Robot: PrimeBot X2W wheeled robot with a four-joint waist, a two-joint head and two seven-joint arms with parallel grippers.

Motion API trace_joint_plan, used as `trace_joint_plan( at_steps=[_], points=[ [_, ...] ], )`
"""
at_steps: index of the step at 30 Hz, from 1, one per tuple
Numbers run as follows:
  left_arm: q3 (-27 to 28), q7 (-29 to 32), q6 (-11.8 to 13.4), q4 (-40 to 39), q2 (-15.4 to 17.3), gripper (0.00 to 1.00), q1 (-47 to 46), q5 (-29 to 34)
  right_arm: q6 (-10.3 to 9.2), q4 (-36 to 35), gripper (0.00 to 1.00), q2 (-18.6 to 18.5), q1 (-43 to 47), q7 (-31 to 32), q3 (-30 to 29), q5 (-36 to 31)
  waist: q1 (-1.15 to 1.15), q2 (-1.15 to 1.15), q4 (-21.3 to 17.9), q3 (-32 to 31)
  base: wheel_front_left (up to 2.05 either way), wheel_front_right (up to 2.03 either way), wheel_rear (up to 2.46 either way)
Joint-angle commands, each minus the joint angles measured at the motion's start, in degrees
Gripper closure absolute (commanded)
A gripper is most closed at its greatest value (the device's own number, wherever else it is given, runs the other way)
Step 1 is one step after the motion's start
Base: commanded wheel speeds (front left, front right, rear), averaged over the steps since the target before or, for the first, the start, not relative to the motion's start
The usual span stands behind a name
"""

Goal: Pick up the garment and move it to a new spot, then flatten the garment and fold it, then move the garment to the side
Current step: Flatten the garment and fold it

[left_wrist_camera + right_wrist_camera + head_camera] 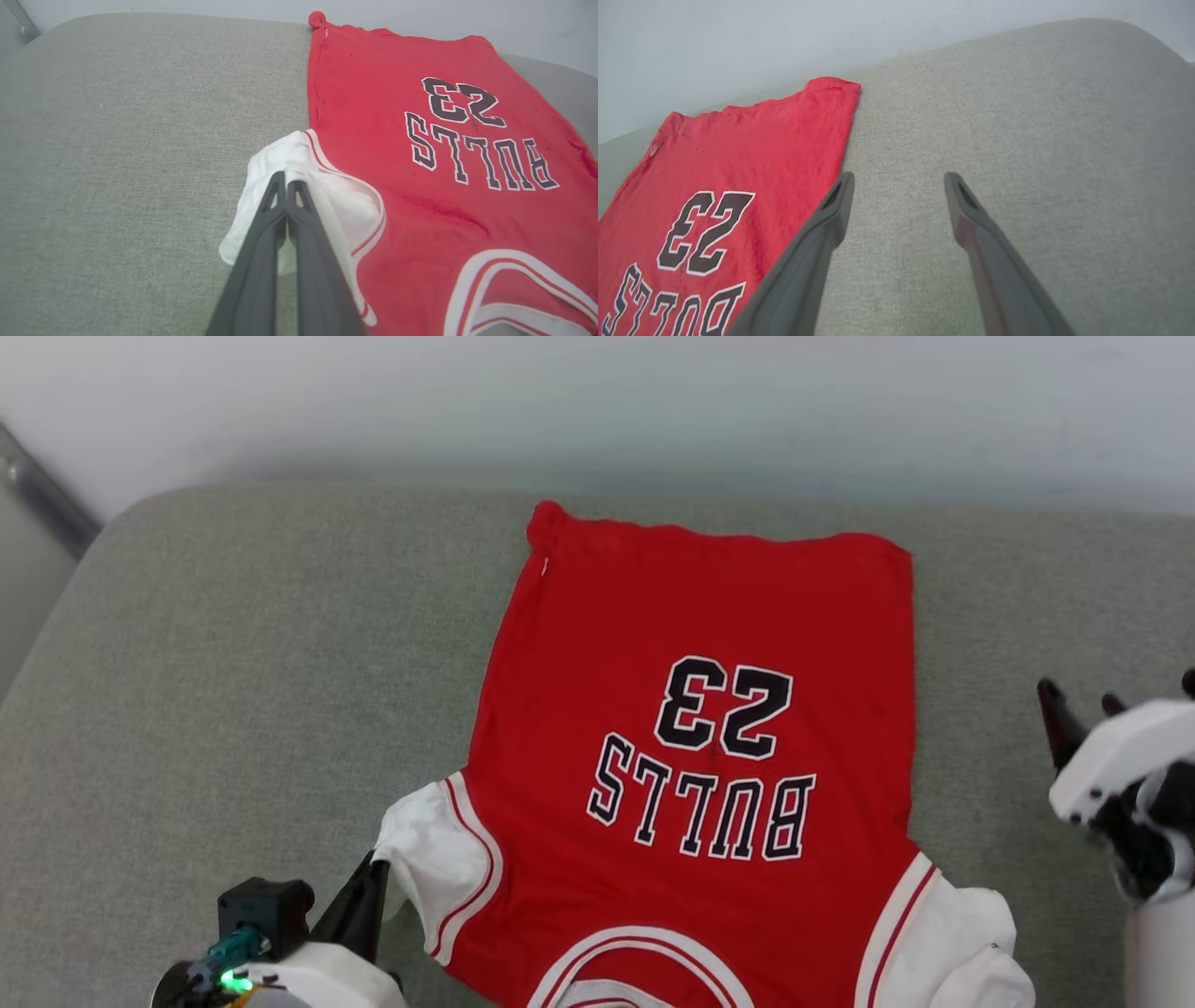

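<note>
The garment (691, 709) is a red jersey with black white-edged lettering, spread flat on a grey cushion, hem far from me and collar near the bottom edge. Its white sleeves lie at the lower left (434, 854) and lower right (952, 943). My left gripper (376, 870) is shut on the left white sleeve; in the left wrist view the garment (444, 154) has that sleeve bunched around the closed gripper (286, 177). My right gripper (1078, 695) hangs open to the right of the jersey, holding nothing. The right wrist view shows the right gripper (899, 179) above bare cushion beside the garment (738, 163).
The grey cushion (233, 691) spans the whole scene, with a rounded far-left corner and a pale wall behind it. A metal bar (42, 490) runs along the far left. Bare cushion lies left and right of the jersey.
</note>
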Motion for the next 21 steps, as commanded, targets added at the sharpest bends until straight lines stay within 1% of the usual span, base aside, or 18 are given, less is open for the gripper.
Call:
trace_joint_plan(
  at_steps=[1,3,6,10,12,16,21],
  points=[
    [-0.1,-0.4,-0.5,-0.9,-0.2,1.0,-1.8,0.7,-0.02,2.5,0.0,-0.3,-5.0,1.5,-0.5,-0.9,-0.01,0.0,2.5,4.2,0.0,0.0,0.0],
    [-0.5,-0.7,-1.2,-1.6,-0.7,1.0,-3.5,1.3,-0.02,7.3,0.0,-0.7,-11.5,4.6,-1.3,-2.4,-0.01,0.0,3.6,6.4,0.0,0.0,0.0],
    [-1.3,-0.9,-2.2,-2.6,-1.2,1.0,-6.3,2.4,-0.03,12.6,0.0,-1.7,-20.3,9.6,-3.1,-4.6,-0.01,0.0,5.7,10.0,0.0,0.0,0.0],
    [-2.0,-1.6,-3.4,-3.9,-2.0,1.0,-9.6,3.7,-0.02,17.5,0.0,-2.4,-29.7,15.6,-5.4,-9.2,-0.01,0.0,7.9,14.3,0.0,0.0,0.0],
    [-2.2,-2.0,-3.9,-4.2,-2.4,1.0,-11.1,4.2,-0.02,18.7,0.0,-3.2,-33.6,17.1,-6.4,-11.9,-0.01,0.0,8.8,16.3,0.0,0.0,0.0],
    [-2.4,-3.0,-4.8,-3.9,-3.1,1.0,-13.1,4.7,-0.02,20.4,0.0,-2.3,-39.2,18.6,-9.0,-16.6,-0.01,0.0,9.5,20.2,0.0,0.0,0.0],
    [-2.7,-4.2,-5.9,-3.3,-4.1,1.0,-15.5,5.2,-0.02,22.3,0.0,-1.9,-42.9,19.2,-11.1,-22.2,-0.01,0.0,10.5,23.6,0.0,0.0,0.0]
  ],
)
